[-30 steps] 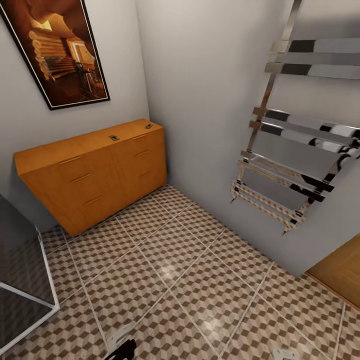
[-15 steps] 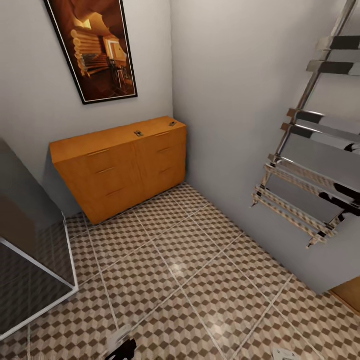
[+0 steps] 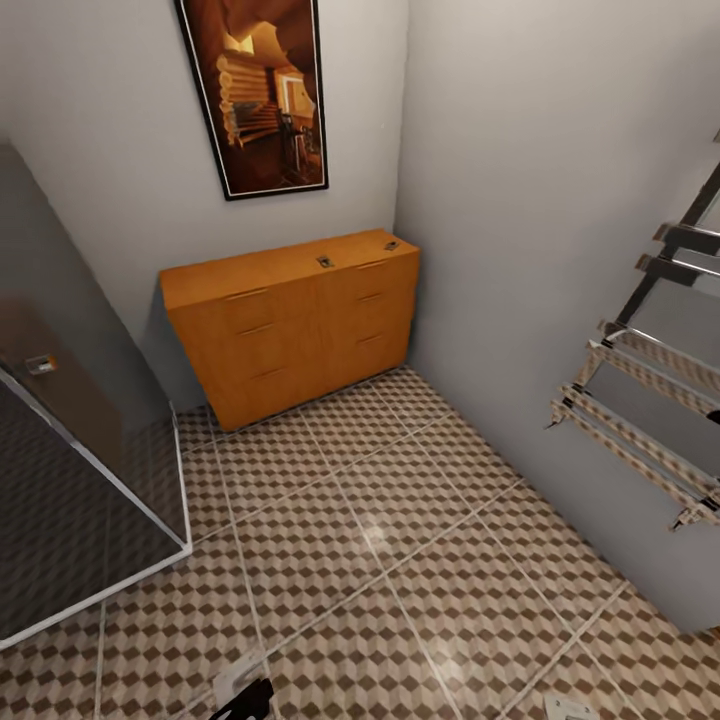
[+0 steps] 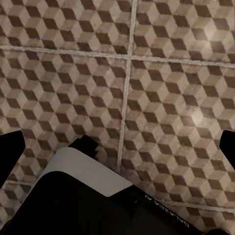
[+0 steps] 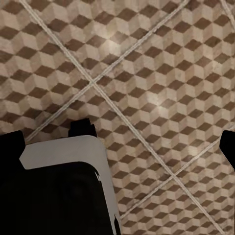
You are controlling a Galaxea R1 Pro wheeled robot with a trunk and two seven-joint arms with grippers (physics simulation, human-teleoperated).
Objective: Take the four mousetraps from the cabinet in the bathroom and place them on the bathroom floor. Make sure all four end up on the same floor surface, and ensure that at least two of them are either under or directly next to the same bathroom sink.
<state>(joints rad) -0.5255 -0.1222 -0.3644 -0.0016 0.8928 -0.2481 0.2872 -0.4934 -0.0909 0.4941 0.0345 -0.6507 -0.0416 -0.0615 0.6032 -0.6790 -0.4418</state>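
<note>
Mousetraps: two small dark items seen on the cabinet top, at and.
Judged light, stiff, flat, possibly snap-prone; best pinched by board edges. Floor lies between. Both grippers are spread open.

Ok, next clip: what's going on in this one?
Nothing is being handled yet. The robot is in a bathroom facing the orange-brown cabinet in the corner. Two small mousetraps lie on the cabinet's top, toward its right end. Both wrist cameras look down at the tiled floor, and nothing sits between either arm's jaws. A glass shower wall stands to the left, a towel rail on the right.
</note>
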